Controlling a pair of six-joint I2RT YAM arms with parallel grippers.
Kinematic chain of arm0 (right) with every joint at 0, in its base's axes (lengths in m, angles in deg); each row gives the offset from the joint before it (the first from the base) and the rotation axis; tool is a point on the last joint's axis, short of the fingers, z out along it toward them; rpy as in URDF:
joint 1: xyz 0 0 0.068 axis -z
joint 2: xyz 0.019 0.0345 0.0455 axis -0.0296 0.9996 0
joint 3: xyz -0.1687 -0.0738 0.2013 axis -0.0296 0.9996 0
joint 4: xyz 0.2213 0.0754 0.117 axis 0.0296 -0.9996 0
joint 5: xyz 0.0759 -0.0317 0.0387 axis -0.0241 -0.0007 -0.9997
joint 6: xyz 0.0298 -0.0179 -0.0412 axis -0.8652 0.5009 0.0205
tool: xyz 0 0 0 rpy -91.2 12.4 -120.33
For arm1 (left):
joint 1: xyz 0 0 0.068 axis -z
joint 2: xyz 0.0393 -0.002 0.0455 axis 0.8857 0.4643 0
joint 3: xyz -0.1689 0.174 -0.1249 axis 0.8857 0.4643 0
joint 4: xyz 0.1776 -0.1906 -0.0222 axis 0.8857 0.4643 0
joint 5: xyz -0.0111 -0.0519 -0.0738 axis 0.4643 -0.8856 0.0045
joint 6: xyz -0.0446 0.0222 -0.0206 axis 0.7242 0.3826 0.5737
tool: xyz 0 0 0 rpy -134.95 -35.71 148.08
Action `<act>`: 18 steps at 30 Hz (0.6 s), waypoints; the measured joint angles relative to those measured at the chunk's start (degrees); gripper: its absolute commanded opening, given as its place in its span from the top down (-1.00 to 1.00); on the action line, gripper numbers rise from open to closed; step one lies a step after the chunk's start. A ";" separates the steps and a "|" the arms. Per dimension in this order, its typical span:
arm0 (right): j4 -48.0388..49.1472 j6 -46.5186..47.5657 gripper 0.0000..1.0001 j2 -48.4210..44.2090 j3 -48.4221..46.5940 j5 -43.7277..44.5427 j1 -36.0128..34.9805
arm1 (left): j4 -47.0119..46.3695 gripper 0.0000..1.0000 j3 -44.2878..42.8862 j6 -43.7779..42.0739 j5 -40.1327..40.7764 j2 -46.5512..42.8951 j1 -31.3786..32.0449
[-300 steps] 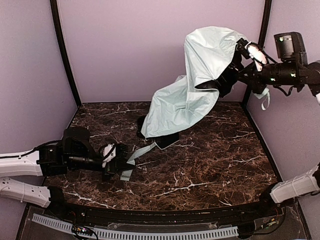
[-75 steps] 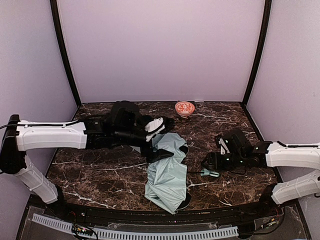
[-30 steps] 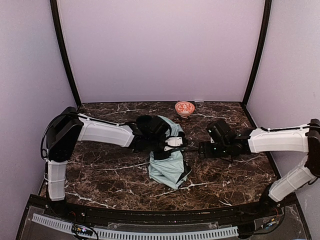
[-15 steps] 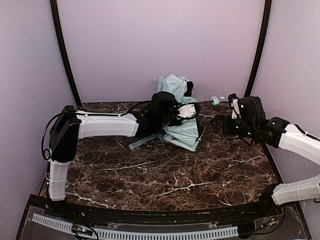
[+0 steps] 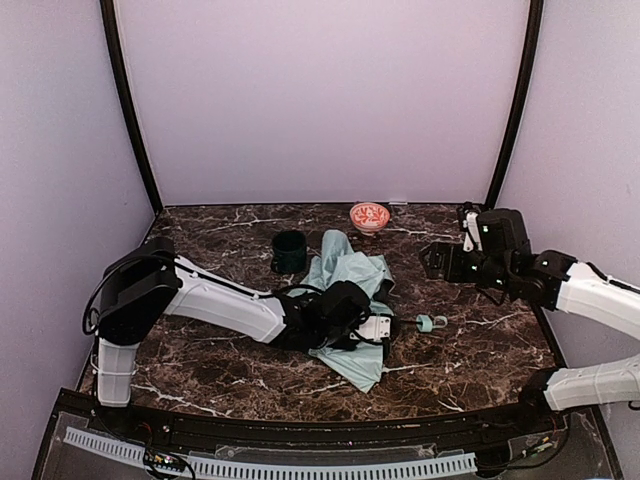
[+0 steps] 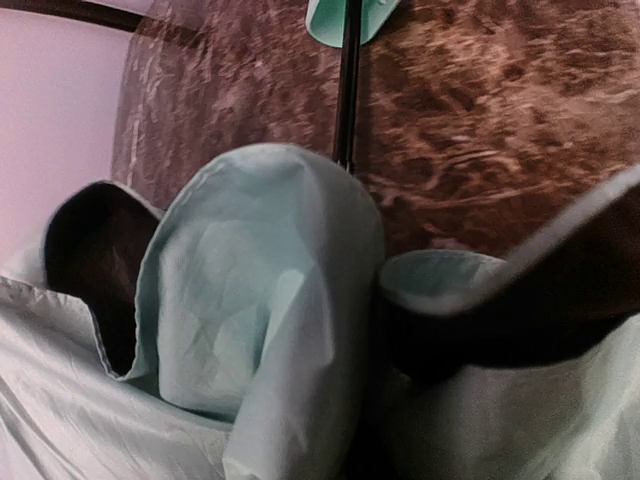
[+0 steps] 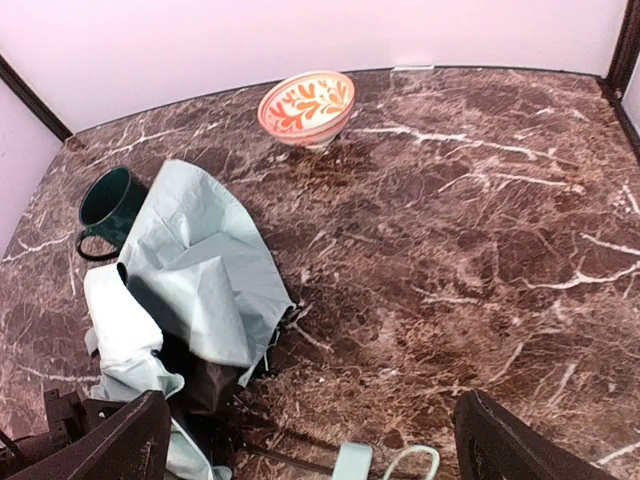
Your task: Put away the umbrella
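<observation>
Just in front of dark green mug [image 5: 289,251], back down on brown marble worktop [image 5: 480,340] from mid-air: crumpled mint-green folding umbrella [image 5: 345,275], not yet bundled. Cannot tell grip of left tool [image 5: 372,328], buried in fabric; right tool [image 5: 437,262] spread, empty.

Umbrella [image 5: 348,270] of thin matt cloth, polished marble-look table [image 5: 470,350], glazed bowl [image 5: 369,216]

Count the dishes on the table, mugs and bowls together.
2. A dark green mug sits just left of the umbrella fabric; an orange-patterned bowl stands farther back, to the mug's right. The crumpled umbrella could hide another.
</observation>
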 measured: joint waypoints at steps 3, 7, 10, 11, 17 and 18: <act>1.57 -0.02 -0.99 1.05 2.36 -4.02 0.00 | 5.05 0.56 0.11 5.27 -6.27 -0.44 0.70; 2.43 2.27 -0.95 5.29 1.73 -11.17 0.00 | 10.29 -0.33 0.04 10.47 -14.49 -2.56 -0.02; 2.73 4.26 -0.91 8.72 -0.20 -16.41 0.00 | 12.50 -0.77 -0.24 13.05 -18.18 -3.48 -0.81; 2.99 5.11 -0.85 10.32 -1.40 -18.88 0.00 | 13.46 -0.94 -0.46 14.47 -19.63 -3.89 -1.22; 3.15 9.53 -0.56 21.11 -11.30 -25.70 0.46 | 17.70 -0.98 -1.92 15.56 -25.68 -7.72 -3.08; 2.67 9.97 -0.54 22.73 -13.18 -26.56 0.70 | 18.18 -0.98 -1.92 15.39 -26.64 -8.81 -3.21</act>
